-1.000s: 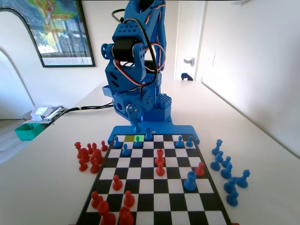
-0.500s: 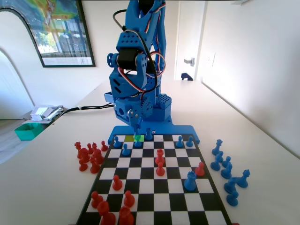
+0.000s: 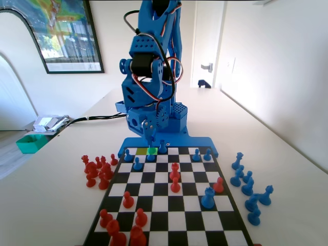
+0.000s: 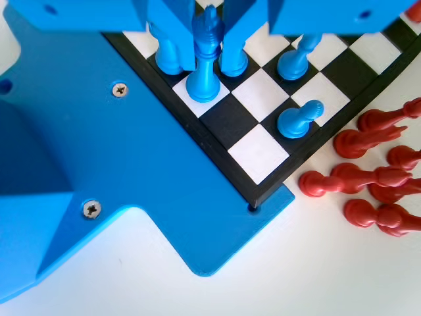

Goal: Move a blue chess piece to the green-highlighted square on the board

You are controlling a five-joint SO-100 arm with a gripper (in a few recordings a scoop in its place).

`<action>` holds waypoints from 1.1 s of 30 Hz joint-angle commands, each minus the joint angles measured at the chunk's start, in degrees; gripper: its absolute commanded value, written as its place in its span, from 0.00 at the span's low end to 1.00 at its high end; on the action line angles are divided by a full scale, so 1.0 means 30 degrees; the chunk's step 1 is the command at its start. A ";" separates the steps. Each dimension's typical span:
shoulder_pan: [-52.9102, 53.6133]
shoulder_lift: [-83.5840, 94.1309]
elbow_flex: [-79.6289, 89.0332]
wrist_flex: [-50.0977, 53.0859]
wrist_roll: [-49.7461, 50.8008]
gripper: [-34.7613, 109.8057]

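Blue plastic jaws of the gripper (image 4: 209,29) hang from the top edge of the wrist view, one on each side of the blue chess piece (image 4: 205,59). The jaws are nearly closed, and each rests against the piece's tapered top, gripping it. The piece stands upright with its base on a white square in the back row of the board (image 4: 263,174), two squares in from the row's end.

In the fixed view the gripper (image 3: 150,132) is low at the far end of the board (image 3: 169,205), directly above the green-highlighted square (image 3: 152,150). The blue chess piece (image 3: 150,154) stands on that square. An olive-yellow square (image 3: 140,151) lies just to its left in the same row.

Blue pawns (image 4: 297,120) stand on nearby squares of the board's first two rows. Red pieces (image 4: 378,178) stand upright on the table (image 4: 316,270) beside the board's edge in the wrist view.
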 commanded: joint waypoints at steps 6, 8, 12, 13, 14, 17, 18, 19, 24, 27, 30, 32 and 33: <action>0.0234 0.0615 0.0879 -0.1348 0.0234 0.30; 0.0205 0.0615 0.1055 -0.1699 0.0293 0.31; 0.0234 0.0586 0.1113 -0.1641 0.0117 0.32; 0.0234 0.0586 0.1113 -0.1611 0.0088 0.32; 0.0234 0.0586 0.1113 -0.1553 0.0088 0.32; 0.0205 0.0586 0.0703 -0.0732 0.0029 0.32; 0.0205 0.0586 0.0410 -0.0264 0.0029 0.32; 0.0205 0.0615 0.0059 0.0322 0.0029 0.32; 0.0000 0.0645 -0.1963 0.3223 0.0264 0.32; -0.0088 0.0791 -0.2930 0.4453 0.0381 0.32; -0.0029 0.0850 -0.4043 0.5771 0.0381 0.32; 0.0059 0.0908 -0.4893 0.6650 0.0381 0.32; 0.0088 0.0938 -0.5361 0.7119 0.0381 0.32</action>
